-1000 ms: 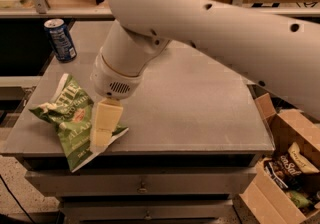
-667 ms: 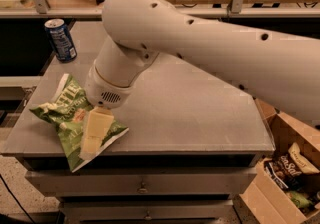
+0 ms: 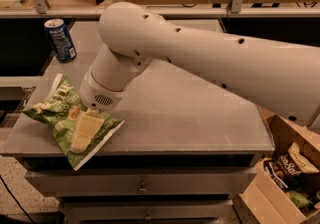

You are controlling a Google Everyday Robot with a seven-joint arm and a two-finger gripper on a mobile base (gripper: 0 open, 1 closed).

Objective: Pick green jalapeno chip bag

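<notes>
The green jalapeno chip bag (image 3: pixel 60 114) lies flat on the front left corner of the grey table (image 3: pixel 190 113), with white lettering, a small red-orange emblem and white ends. My gripper (image 3: pixel 82 133) hangs from the big white arm (image 3: pixel 200 63) and reaches down right over the bag's front half. One pale finger (image 3: pixel 84 129) lies on top of the bag. The other finger is hidden.
A blue soda can (image 3: pixel 60 40) stands upright at the table's back left. A cardboard box (image 3: pixel 290 168) with snack bags sits on the floor at the right. Drawers run below the table's front edge. A counter with a rail runs behind.
The arm has swung left and lower, carrying the gripper from the bag's right edge to over its front half. The bag has shifted slightly left and turned; the can has not moved.
</notes>
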